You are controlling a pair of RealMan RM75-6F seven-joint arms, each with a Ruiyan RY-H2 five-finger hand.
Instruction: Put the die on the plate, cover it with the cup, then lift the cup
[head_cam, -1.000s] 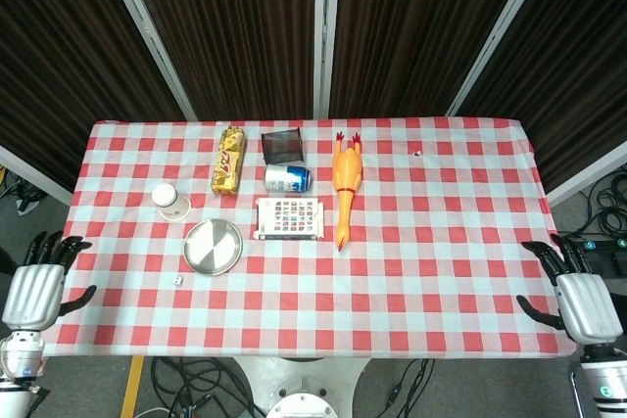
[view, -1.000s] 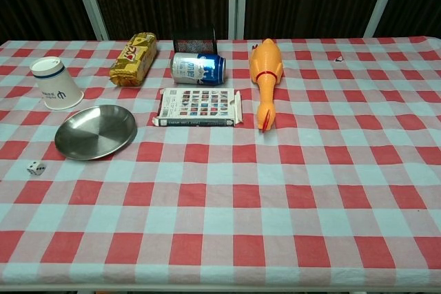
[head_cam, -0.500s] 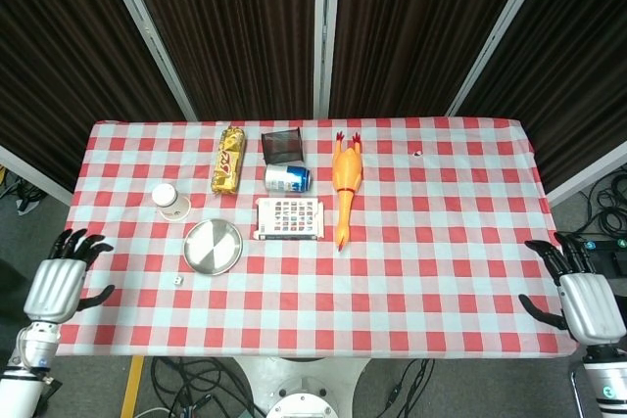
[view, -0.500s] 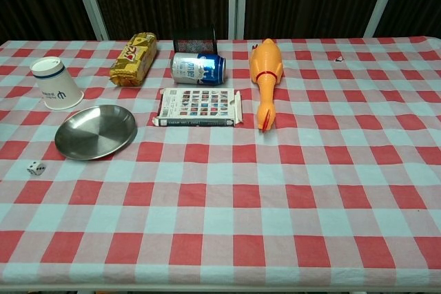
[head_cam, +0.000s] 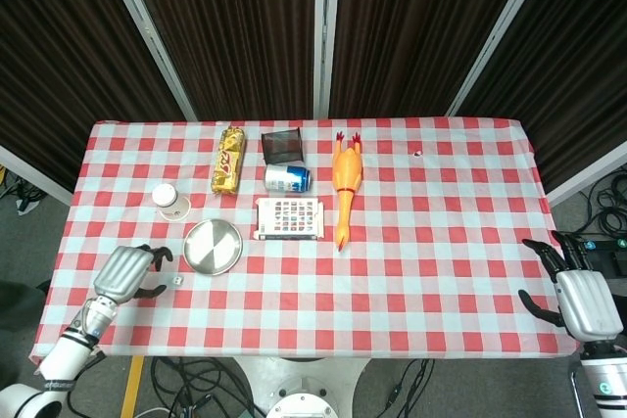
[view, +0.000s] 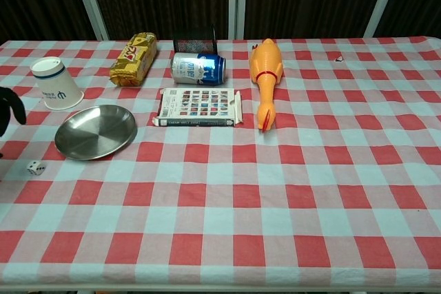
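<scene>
Head view first: one die point(head_cam: 177, 282), tiny and white, sitting on the surface point(head_cam: 441, 242) near its left edge, just below the one steel plate point(head_cam: 213, 247) and not on it. One paper cup point(head_cam: 168, 201) stands mouth-down just up and left of the plate. Then one yellow snack pack point(head_cam: 228, 160), one black mesh holder point(head_cam: 282, 146), one blue can point(head_cam: 287, 178) lying on its side, one flat printed box point(head_cam: 289, 218) and one rubber chicken point(head_cam: 345, 186), all bunched toward the far left-middle. One little speck of something point(head_cam: 417, 153) sits near the far edge, can't tell what it is. Two robot hands: the left robot hand point(head_cam: 125, 273) is over the surface's left edge, fingers apart and curled a bit, holding nothing, fingertips just beside the die. The right robot hand point(head_cam: 577, 296) hangs off the right edge, fingers spread, empty too. The surface wears a red and white checked cloth; dark curtains with pale frame bars behind, cables on the floor

Chest view: same one die point(view: 36, 167) near the left edge, apart from the plate point(view: 95, 131), cup point(view: 56, 83) behind it. Only dark fingers point(view: 9, 108) of the left robot hand poke in at the left edge
</scene>
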